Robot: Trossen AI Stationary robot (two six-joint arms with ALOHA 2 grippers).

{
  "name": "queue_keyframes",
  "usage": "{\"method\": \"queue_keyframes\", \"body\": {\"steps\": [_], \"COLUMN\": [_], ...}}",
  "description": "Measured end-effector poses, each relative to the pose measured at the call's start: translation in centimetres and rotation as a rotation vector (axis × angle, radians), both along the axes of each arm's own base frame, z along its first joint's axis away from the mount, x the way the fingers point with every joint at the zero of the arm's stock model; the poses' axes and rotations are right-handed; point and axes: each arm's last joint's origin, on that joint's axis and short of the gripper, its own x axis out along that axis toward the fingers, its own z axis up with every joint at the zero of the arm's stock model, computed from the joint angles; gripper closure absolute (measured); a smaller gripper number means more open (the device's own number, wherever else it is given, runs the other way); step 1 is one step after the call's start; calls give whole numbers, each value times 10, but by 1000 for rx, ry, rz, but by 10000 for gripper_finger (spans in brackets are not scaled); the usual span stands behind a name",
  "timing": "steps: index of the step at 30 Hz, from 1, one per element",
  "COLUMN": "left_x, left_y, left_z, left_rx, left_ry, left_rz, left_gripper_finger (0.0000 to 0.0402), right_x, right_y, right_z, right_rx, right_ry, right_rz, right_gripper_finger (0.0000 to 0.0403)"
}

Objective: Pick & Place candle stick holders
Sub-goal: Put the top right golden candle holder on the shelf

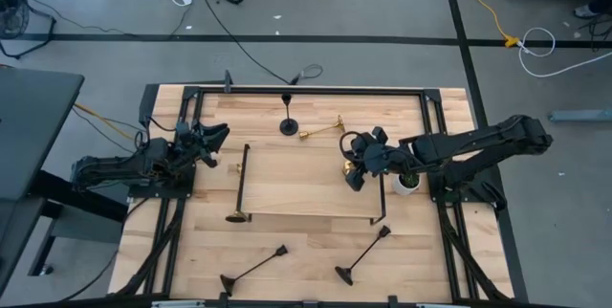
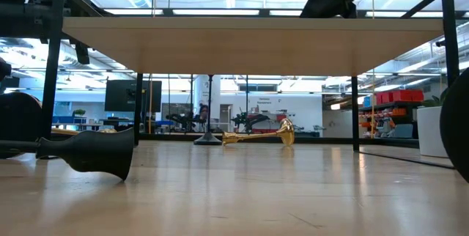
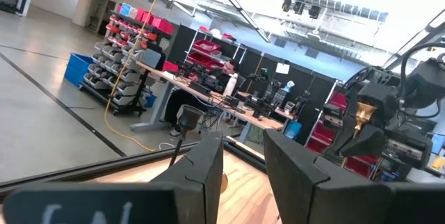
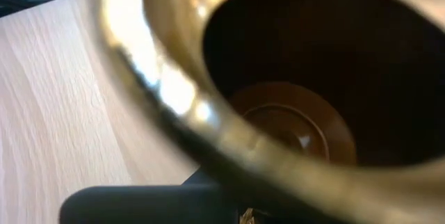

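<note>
Right gripper: (image 1: pixel 356 165) clenched on a gold candlestick (image 4: pixel 292 78), its hollow candle cup filling the wrist view; held above the board's (image 1: pixel 306 193) 3 o'clock edge.
Left gripper: (image 1: pixel 216 141) parked at the board's 9 o'clock side, fingers (image 3: pixel 201 175) apart, holding nothing.
Neighbours: white plant pot (image 1: pixel 408 181) just beside the right gripper at its 3 o'clock; black leg frame of the raised board close below.
Other holders: upright black one (image 1: pixel 288 117) at 12 o'clock, gold one lying (image 1: pixel 323 132) beside it, two black ones lying (image 1: pixel 256 270) (image 1: pixel 363 255) at 6 o'clock.
Risk: the shiny metal could slip or pivot in the grip (hold point unclear); swinging might clip the pot.
</note>
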Motion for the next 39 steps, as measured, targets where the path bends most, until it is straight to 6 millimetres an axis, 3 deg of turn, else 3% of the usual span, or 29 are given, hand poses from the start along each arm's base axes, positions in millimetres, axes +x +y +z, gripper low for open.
{"method": "queue_keyframes", "body": {"steps": [27,39], "left_x": [0,0], "left_y": [0,0], "left_z": [0,0], "left_rx": [0,0], "left_ry": [0,0], "left_rz": [0,0], "left_gripper_finger": [293,293], "right_x": [-8,-6], "right_y": [6,4], "right_z": [-4,-24], "right_rx": [-88,-79], "right_ry": [19,-16], "right_rz": [-117,-121], "right_gripper_finger": [395,338]}}
